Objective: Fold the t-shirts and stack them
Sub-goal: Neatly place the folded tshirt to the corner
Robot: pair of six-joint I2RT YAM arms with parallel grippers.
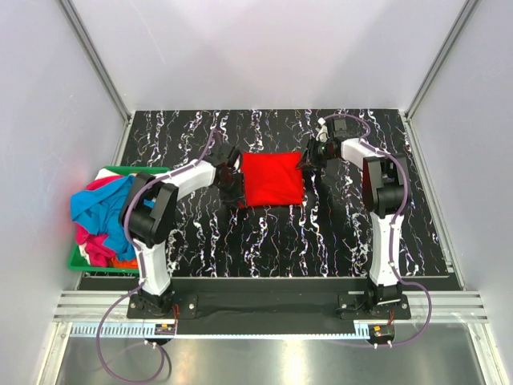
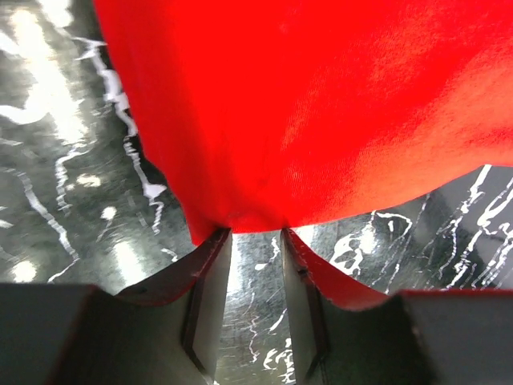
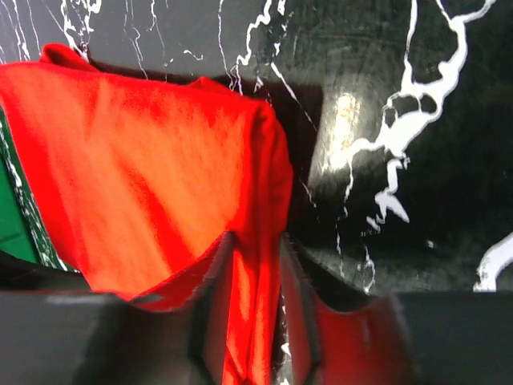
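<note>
Red t-shirt [image 1: 272, 179]: folded, mid-table, between both arms. Left gripper [image 2: 255, 234]: jaws narrowly parted, tips at the shirt's hem; grip unclear. Right gripper [image 3: 255, 241]: jaws pinching its opposite edge. Other t-shirts [image 1: 100, 216]: heaped in green basket [image 1: 128, 170], far left.

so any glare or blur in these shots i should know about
Top external: sharp, evenly lit, the red t-shirt crisp. Left wrist: white glare patches on the glossy table, near fingers soft. Right wrist: a bright glare spot on the table, the shirt slightly blurred.
</note>
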